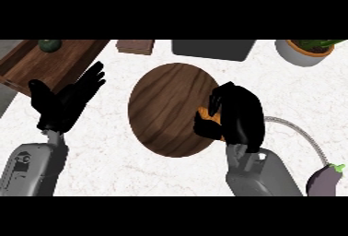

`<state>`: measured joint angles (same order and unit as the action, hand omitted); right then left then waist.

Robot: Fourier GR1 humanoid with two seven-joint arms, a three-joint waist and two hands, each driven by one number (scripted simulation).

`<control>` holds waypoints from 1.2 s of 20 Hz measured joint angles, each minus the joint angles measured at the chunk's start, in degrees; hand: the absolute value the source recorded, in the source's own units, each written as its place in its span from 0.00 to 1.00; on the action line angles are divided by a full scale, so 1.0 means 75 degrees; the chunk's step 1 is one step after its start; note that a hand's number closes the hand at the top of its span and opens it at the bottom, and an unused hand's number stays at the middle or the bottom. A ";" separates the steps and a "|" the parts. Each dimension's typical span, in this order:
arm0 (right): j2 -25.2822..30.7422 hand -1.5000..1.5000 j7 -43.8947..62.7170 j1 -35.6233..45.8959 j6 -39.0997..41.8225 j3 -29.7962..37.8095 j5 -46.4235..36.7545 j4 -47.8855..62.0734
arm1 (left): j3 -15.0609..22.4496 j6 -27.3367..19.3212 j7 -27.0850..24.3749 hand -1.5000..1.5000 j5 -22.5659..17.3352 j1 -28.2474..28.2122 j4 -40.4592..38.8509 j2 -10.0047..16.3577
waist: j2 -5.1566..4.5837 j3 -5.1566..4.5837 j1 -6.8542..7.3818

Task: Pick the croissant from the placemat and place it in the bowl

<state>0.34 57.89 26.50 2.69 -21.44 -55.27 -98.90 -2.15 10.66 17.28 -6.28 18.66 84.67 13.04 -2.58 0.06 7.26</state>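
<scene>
head view: r robot hand point(239, 115) grips croissant point(208, 115) on placemat point(163, 110); l robot hand point(62, 103) open; eggplant point(325, 180) nr.

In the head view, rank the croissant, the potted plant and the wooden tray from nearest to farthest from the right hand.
1. Croissant: held in the right hand, at the right edge of the placemat.
2. Potted plant: back right corner.
3. Wooden tray: back left, across the placemat.
</scene>
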 measured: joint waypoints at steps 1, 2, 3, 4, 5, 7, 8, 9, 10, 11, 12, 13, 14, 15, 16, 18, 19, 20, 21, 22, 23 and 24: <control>-0.0007 0.00 -0.0005 0.0203 -0.0233 0.0200 0.0292 0.0336 | 0.0004 -0.0005 -0.0012 0.50 0.0012 0.0030 -0.0022 -0.0007 | -0.0009 0.0003 0.0021; -0.0013 0.00 -0.0005 0.0390 -0.0485 0.0409 0.0608 0.0629 | 0.0033 0.0004 -0.0046 0.50 0.0029 0.0017 -0.0012 -0.0021 | -0.0006 0.0007 0.0045; -0.0018 0.00 -0.0035 0.0595 -0.0738 0.0617 0.0886 0.0931 | 0.0040 0.0033 -0.0043 0.50 0.0020 0.0003 -0.0017 -0.0014 | -0.0002 0.0009 0.0061; -0.0021 0.00 -0.0083 0.0799 -0.1023 0.0765 0.1146 0.1235 | 0.0030 0.0050 -0.0030 0.50 0.0017 0.0035 -0.0056 0.0005 | -0.0004 0.0011 0.0069; -0.0024 0.00 -0.0158 0.1028 -0.1285 0.0920 0.1406 0.1546 | 0.0042 0.0045 -0.0023 0.50 0.0005 0.0027 -0.0055 -0.0027 | 0.0004 0.0012 0.0083; -0.0030 0.00 -0.0477 0.1418 -0.1853 0.1181 0.1773 0.2232 | 0.0040 0.0064 -0.0060 0.50 -0.0002 0.0025 -0.0060 -0.0029 | 0.0001 0.0012 0.0107; -0.0030 0.00 -0.0659 0.1616 -0.2146 0.1255 0.1880 0.2584 | 0.0070 0.0082 -0.0070 0.50 0.0001 0.0023 -0.0043 -0.0045 | 0.0002 0.0012 0.0126; -0.0033 0.00 -0.0819 0.1836 -0.2429 0.1322 0.1983 0.2936 | 0.0062 0.0075 -0.0058 0.50 -0.0004 0.0068 -0.0047 -0.0048 | 0.0002 0.0011 0.0130; -0.0035 0.00 -0.1051 0.1963 -0.2756 0.1383 0.2085 0.3277 | 0.0055 0.0069 -0.0078 0.50 0.0000 0.0040 -0.0040 -0.0050 | 0.0007 0.0010 0.0129; -0.0037 0.00 -0.1280 0.2119 -0.3070 0.1402 0.2197 0.3625 | 0.0039 0.0059 -0.0064 0.50 -0.0001 0.0043 -0.0034 -0.0042 | 0.0018 0.0010 0.0112; -0.0038 0.00 -0.1441 0.2343 -0.3355 0.1404 0.2254 0.3982 | 0.0029 0.0066 -0.0028 0.50 -0.0012 0.0071 -0.0037 -0.0029 | 0.0028 0.0008 0.0097; -0.0040 0.00 -0.1642 0.2525 -0.3645 0.1428 0.2292 0.4339 | 0.0048 0.0063 -0.0037 0.50 0.0011 0.0038 -0.0031 -0.0037 | 0.0041 0.0006 0.0071; -0.0041 0.00 -0.1783 0.2765 -0.3896 0.1443 0.2329 0.4704 | 0.0045 0.0026 -0.0030 0.50 0.0048 0.0060 -0.0061 -0.0039 | 0.0052 0.0004 0.0028; -0.0042 0.00 -0.1966 0.2926 -0.4199 0.1474 0.2349 0.5034 | -0.0013 0.0042 -0.0018 0.50 0.0014 0.0073 -0.0089 0.0000 | 0.0063 0.0001 -0.0012; -0.0043 0.00 -0.2164 0.3085 -0.4461 0.1526 0.2392 0.5367 | 0.0029 -0.0025 -0.0051 0.50 0.0080 0.0032 -0.0070 -0.0057 | 0.0076 0.0001 -0.0055; -0.0044 0.00 -0.2469 0.3449 -0.4965 0.1702 0.2446 0.5982 | -0.0037 -0.0025 -0.0126 0.50 0.0074 -0.0046 -0.0119 -0.0033 | 0.0102 -0.0002 -0.0152; -0.0044 0.00 -0.2536 0.3660 -0.5205 0.1721 0.2488 0.6304 | -0.0096 -0.0029 -0.0165 0.50 0.0070 -0.0037 -0.0192 -0.0007 | 0.0116 -0.0004 -0.0203; -0.0043 0.00 -0.2655 0.3770 -0.5459 0.1715 0.2513 0.6574 | -0.0142 0.0004 -0.0272 0.50 0.0052 -0.0178 -0.0212 0.0011 | 0.0138 -0.0006 -0.0252; -0.0043 0.00 -0.2718 0.3930 -0.5678 0.1749 0.2517 0.6782 | -0.0158 -0.0015 -0.0288 0.50 0.0059 -0.0248 -0.0207 0.0004 | 0.0160 -0.0006 -0.0316; -0.0042 0.00 -0.2840 0.3947 -0.5910 0.1748 0.2535 0.6932 | -0.0219 0.0005 -0.0232 0.50 0.0014 -0.0306 -0.0145 0.0056 | 0.0189 -0.0008 -0.0383; -0.0040 0.00 -0.2879 0.3990 -0.6075 0.1759 0.2498 0.7054 | -0.0279 -0.0002 -0.0199 0.50 -0.0015 -0.0341 -0.0113 0.0087 | 0.0214 -0.0007 -0.0463; -0.0037 0.00 -0.2870 0.4011 -0.6205 0.1769 0.2464 0.7115 | -0.0344 0.0042 -0.0237 0.50 -0.0025 -0.0427 -0.0127 0.0159 | 0.0238 -0.0008 -0.0538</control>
<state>0.07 36.36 56.58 -43.85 -8.17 -36.79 -45.53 -4.73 10.98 15.50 -6.47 15.45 83.71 14.23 -0.79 0.00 3.23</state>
